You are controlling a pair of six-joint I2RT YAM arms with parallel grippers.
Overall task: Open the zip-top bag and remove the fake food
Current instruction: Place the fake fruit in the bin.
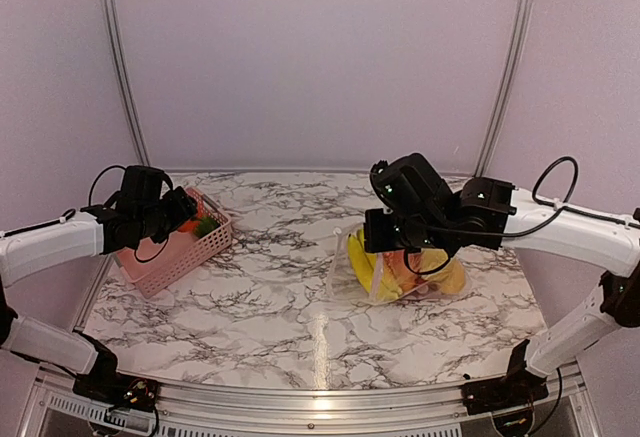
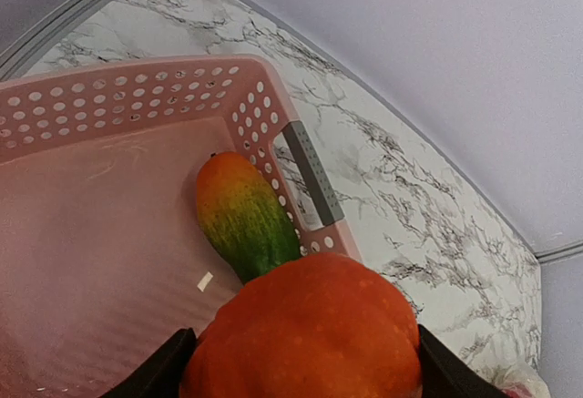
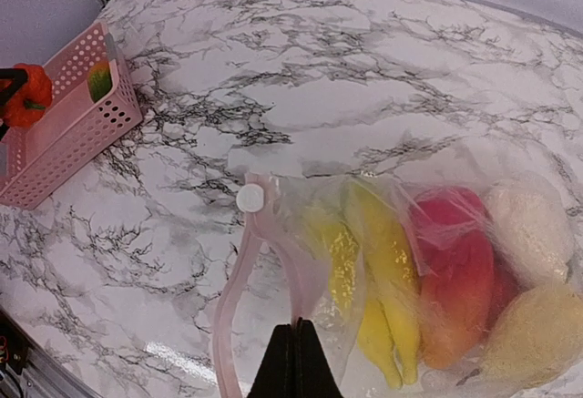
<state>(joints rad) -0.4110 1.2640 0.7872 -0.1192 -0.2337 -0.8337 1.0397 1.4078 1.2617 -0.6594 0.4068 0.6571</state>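
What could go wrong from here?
The round orange plastic piece in the left gripper hangs near a corner of the pink perforated basket; released here, it may hit the rim or the green-orange fruit and bounce out. The right gripper pinches only thin film of the clear plastic bag; it may slip.

Robot lab test cell; marble-look tabletop (image 1: 270, 307), plain lilac walls (image 1: 310, 57), alu frame rails (image 1: 121, 67).

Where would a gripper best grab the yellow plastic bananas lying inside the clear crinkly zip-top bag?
Probably across the middle of the yellow plastic bananas, where the bunch is narrow, entering through the clear zip-top bag's pink-edged mouth, which faces the pink plastic basket. They lie nearest that mouth, lengthways along it; the right gripper pinches the bag's lip.
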